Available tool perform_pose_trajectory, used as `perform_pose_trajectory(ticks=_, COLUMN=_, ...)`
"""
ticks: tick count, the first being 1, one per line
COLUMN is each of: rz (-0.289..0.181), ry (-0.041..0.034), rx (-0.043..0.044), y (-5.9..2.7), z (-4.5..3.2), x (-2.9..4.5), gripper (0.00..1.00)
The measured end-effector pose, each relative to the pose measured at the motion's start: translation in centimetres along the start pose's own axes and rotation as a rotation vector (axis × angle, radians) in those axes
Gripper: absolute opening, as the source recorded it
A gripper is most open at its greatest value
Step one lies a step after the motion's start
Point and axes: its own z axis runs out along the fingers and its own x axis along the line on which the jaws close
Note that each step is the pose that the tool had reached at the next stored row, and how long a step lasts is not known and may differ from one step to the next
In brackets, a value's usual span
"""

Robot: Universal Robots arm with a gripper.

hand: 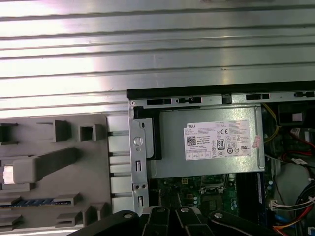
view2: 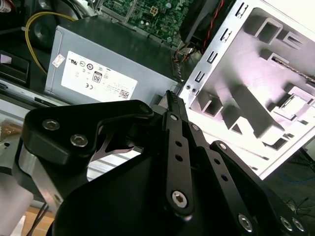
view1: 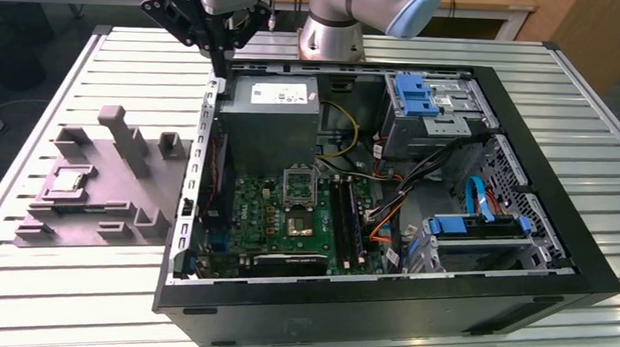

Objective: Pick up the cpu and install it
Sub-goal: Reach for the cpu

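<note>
Gripper (view1: 221, 64), black, fingers pressed together and empty, hangs over the open black computer case's (view1: 388, 310) back corner. The small silvery square cpu (view1: 67, 180) lies well apart in the grey plastic tray (view1: 83, 211). Reaching it with fingers closed might nudge the chip askew.

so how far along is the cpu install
Nothing looks done yet: the cpu lies on the grey tray. The gripper hangs above the edge of the case by the power supply, apart from the cpu. Picking it up and seating it in the motherboard socket remain.
</note>
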Motion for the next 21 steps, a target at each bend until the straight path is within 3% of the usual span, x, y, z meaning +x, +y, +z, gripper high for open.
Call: perform_pose_trajectory(ticks=21, rz=0.0, ry=0.0, rx=0.0, y=-0.05, z=-0.02, x=0.7, gripper=0.11)
